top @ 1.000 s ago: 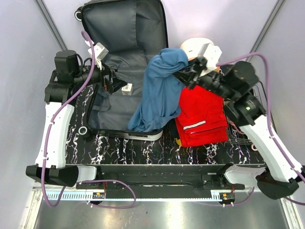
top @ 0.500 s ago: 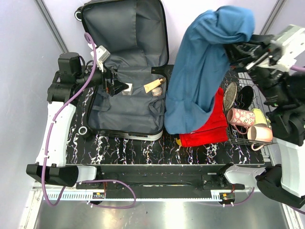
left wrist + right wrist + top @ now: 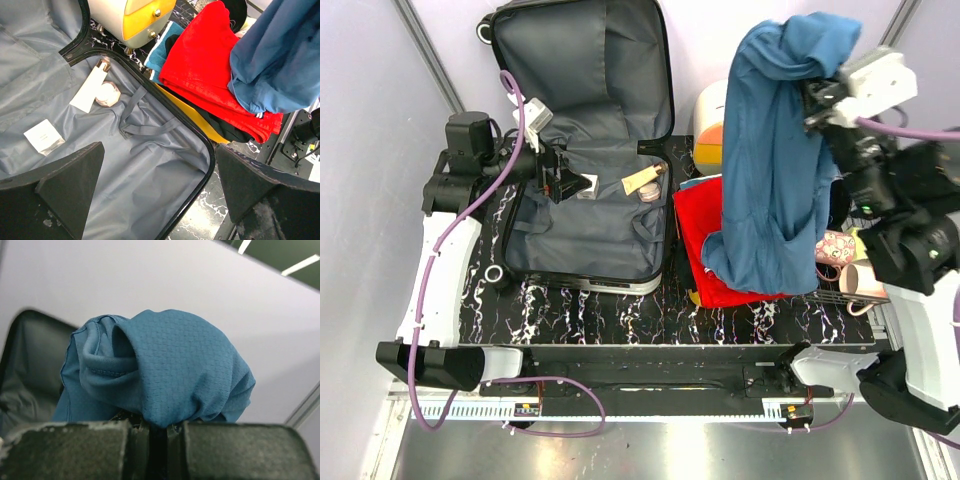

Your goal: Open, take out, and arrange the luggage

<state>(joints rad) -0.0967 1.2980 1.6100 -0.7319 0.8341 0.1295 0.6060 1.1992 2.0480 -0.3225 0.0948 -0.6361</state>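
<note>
- Black marbled table [image 3: 620,310] fills the scene, with pale walls behind it. At the left, our left gripper [image 3: 564,182] hovers with its jaws spread wide and empty.
- Under it the luggage [image 3: 590,90] lies open at the far left, grey lining up. A tube [image 3: 642,180], a small jar [image 3: 653,193] and a white packet [image 3: 586,186] lie inside.
- Just right of it, a red garment [image 3: 698,235] tops a pile of folded clothes.
- Above the pile, our right gripper [image 3: 157,437] is pinched tight on a blue shirt [image 3: 775,160], which hangs lifted.
- We judge the unpacking half done. Next the shirt needs lowering onto the pile.
- The shirt partly hides the mugs [image 3: 837,246], and we cannot read the layers under the red garment.
</note>
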